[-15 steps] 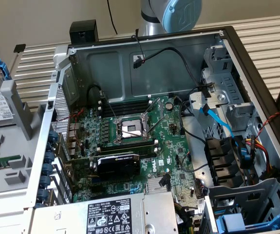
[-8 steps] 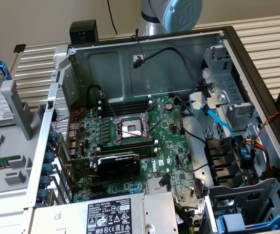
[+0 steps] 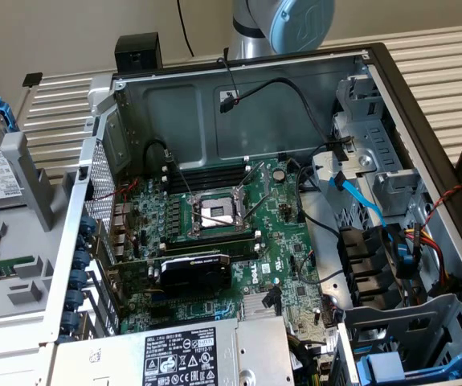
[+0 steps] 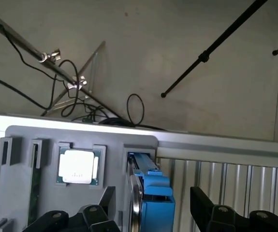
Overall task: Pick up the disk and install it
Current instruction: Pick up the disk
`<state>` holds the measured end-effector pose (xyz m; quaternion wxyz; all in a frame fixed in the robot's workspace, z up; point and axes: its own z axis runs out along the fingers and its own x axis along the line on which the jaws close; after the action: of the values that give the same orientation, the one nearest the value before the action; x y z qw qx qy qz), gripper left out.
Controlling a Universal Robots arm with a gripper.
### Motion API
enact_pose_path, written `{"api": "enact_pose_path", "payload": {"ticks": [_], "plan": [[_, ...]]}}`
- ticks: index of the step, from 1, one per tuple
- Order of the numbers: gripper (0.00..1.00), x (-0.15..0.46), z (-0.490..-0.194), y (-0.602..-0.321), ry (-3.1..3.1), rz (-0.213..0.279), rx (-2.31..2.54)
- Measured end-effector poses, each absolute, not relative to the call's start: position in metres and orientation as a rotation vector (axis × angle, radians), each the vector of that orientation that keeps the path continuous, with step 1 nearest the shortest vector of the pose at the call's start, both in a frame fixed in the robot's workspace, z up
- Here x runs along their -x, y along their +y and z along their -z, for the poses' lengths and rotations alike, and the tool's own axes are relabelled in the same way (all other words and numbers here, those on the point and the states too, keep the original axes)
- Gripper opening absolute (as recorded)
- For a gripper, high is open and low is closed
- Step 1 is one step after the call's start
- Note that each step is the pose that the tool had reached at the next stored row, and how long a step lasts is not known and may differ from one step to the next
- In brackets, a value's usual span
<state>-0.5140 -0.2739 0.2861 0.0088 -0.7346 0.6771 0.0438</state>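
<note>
— Gripper (image 4: 152, 192) first, right under the lens: jaws spread wide, nothing in them, one black finger on each side of the disk (image 4: 157, 210), neither touching it.

— Where does the disk sit?

— On edge in a slot of the grey holder (image 4: 18, 193), blue carrier towards the gripper, beside the pocket that holds the processor chip (image 4: 78, 166).

— How would you take it well?

— My judgement: keep the jaws centred on the carrier and square to the holder's slot. Close on the flat faces, so the disk can come out along the slot without binding on the holder's walls.

— What is hard to read?

— How deep the disk reaches into the holder, for one. Its near end is cut off by the frame, and its label is edge-on. Farther off, the open computer case (image 3: 198, 104) stands beside the holder, and I cannot tell which bay is free. Beyond the holder, cables (image 4: 76, 104) trail on the floor.
</note>
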Motion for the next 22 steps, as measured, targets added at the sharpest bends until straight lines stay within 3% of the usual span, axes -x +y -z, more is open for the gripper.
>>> {"api": "enact_pose_path", "payload": {"ticks": [16,18,19,22], "plan": [[0.71,0.5140,-0.2796,-0.2747,2.203,-0.162,2.212],[0.69,0.5140,-0.2792,-0.2747,2.211,-0.168,2.208],[0.62,0.5141,-0.2793,-0.2747,2.212,-0.168,2.209],[0.62,0.5140,-0.2791,-0.2747,2.212,-0.169,2.209]]}}
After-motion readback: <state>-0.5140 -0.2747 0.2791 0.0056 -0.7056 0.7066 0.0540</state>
